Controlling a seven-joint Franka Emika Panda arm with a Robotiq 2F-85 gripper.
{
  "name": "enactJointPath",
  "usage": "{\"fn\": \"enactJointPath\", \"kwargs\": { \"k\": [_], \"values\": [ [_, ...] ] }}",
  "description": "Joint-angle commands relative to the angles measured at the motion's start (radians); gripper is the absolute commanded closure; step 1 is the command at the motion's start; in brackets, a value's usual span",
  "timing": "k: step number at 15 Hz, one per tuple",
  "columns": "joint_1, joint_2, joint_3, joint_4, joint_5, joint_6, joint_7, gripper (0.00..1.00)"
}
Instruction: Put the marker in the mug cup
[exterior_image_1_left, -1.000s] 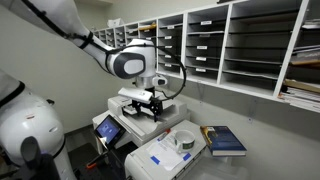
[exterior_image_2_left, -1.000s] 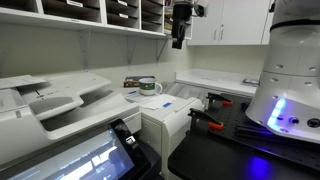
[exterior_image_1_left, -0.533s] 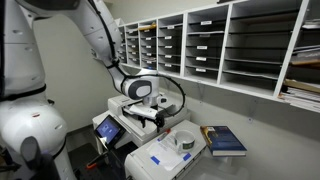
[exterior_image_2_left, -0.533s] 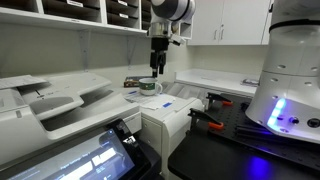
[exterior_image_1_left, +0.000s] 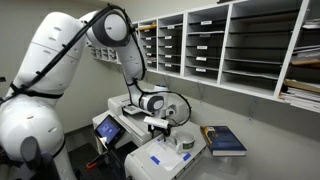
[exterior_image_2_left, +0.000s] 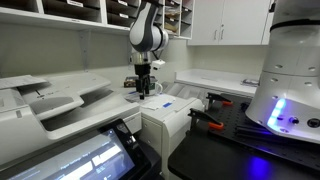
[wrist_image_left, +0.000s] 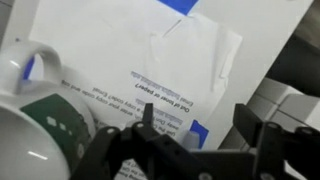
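White mug cup (wrist_image_left: 35, 120) is waiting just beside the gripper (wrist_image_left: 195, 128), fingers (wrist_image_left: 247, 125) gaping wide and empty; grasping the marker seems next.

The mug cup (wrist_image_left: 35, 125) looks glossy and smooth, the paper sheet (wrist_image_left: 175, 55) matt.

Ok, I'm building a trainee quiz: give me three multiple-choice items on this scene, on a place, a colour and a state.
1. In the wrist view the mug cup sits: A at the picture's left; B at its right; C out of sight.
2. The book is: A red; B blue; C green.
3. The pincer is: A open; B shut; C gripping the mug cup.
A: mug cup fills the left edge. B: its cover is blue. A: paper shows between spread fingers.
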Motion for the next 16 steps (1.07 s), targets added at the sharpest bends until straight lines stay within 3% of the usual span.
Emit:
{"fn": "enactJointPath", "kwargs": {
  "k": [1,3,4,10,12,16],
  "values": [
    [-0.015,0.091,0.02,0.117,-0.06,-0.016,0.067,0.24],
    [-0.017,0.125,0.034,0.165,-0.068,-0.017,0.076,0.35],
    [-0.019,0.136,0.042,0.182,-0.068,-0.021,0.073,0.53],
    [-0.004,0.152,0.037,0.199,-0.093,-0.007,0.089,0.99],
    [-0.022,0.146,0.05,0.194,-0.086,-0.009,0.087,0.94],
    [-0.039,0.059,0.054,0.132,-0.058,-0.024,0.126,0.94]
  ]
}}
